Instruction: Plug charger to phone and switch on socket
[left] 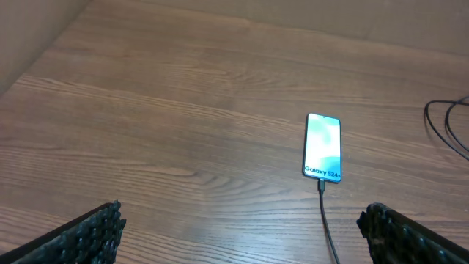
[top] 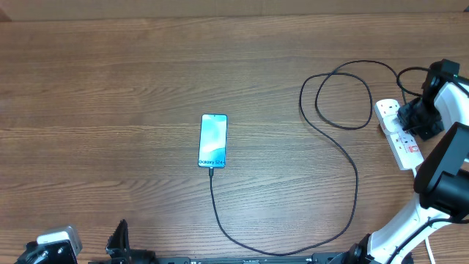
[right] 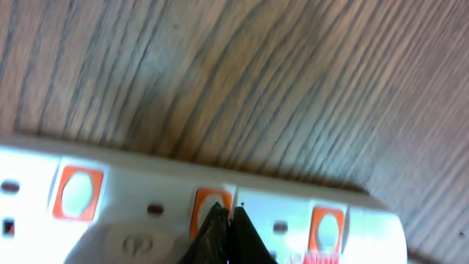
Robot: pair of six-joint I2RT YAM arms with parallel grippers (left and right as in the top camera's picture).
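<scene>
Half is looking done: the charger [top: 352, 169] is sitting in the phone [top: 212, 141], and your pinched-shut right fingers [right: 220, 233] are nosing a switch [right: 207, 202] on the socket [top: 399, 139] (left fingers [left: 88, 235] are idling wide apart).

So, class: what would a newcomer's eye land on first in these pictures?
The lit phone glows mid-table, a black charger cable running from its near end and looping right towards the white power strip. There the right gripper, shut, sits at an orange-rimmed switch.
</scene>
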